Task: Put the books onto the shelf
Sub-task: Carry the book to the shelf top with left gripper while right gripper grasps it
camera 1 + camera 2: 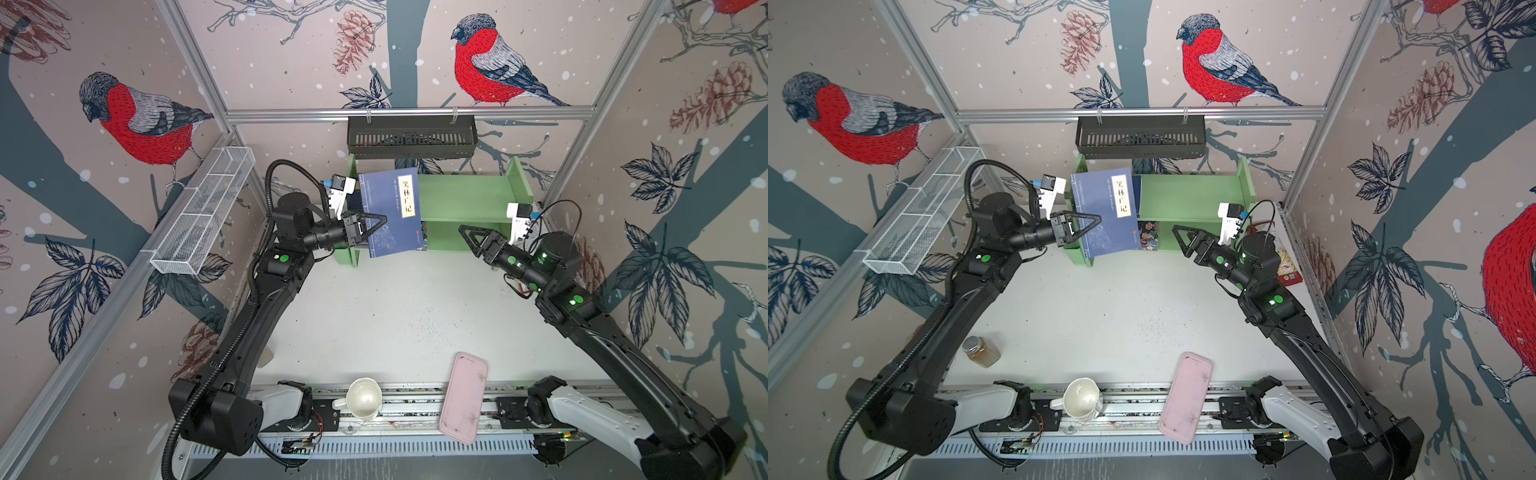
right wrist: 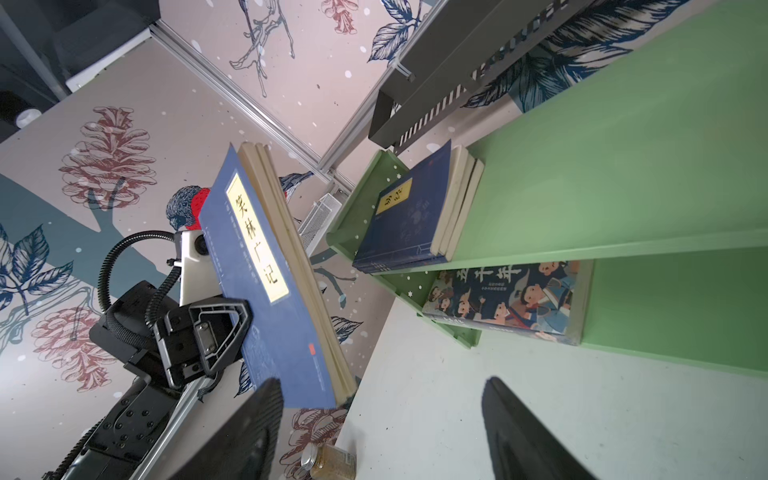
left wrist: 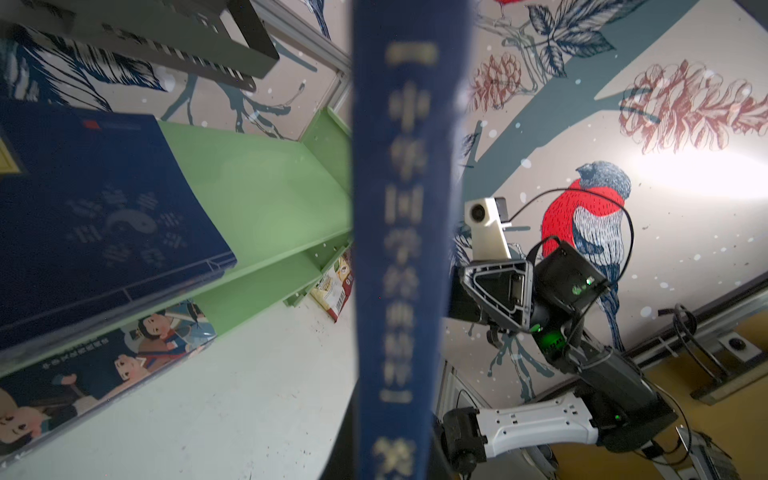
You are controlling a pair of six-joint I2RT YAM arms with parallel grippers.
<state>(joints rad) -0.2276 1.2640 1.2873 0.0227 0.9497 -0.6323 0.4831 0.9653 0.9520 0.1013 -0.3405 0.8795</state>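
Right wrist view: the left gripper is clamped on a navy book by the edge near its spine. It holds the book clear of the white table, with the yellow title label facing outward and the cream page edges turned toward the green shelf. Just past the held book, on the far side from the left gripper, a stack of navy books lies flat at the end of the top tier against the side panel. There seem to be three, going by the page blocks. Directly under that stack, the cartoon book shows its cover from the lower tier.

The right gripper stands with its jaws spread wide and nothing between them, aimed at the foot of the shelf. In both top views the right gripper sits in front of the lower tier, well apart from the held book and from the left gripper.

A black basket hangs above the shelf, beyond both grippers. Far behind them, by the arm bases, sit a white mug and a pink tray. In a top view a glass jar stands beside the left arm, and a snack bag lies behind the right gripper, beside its wrist.
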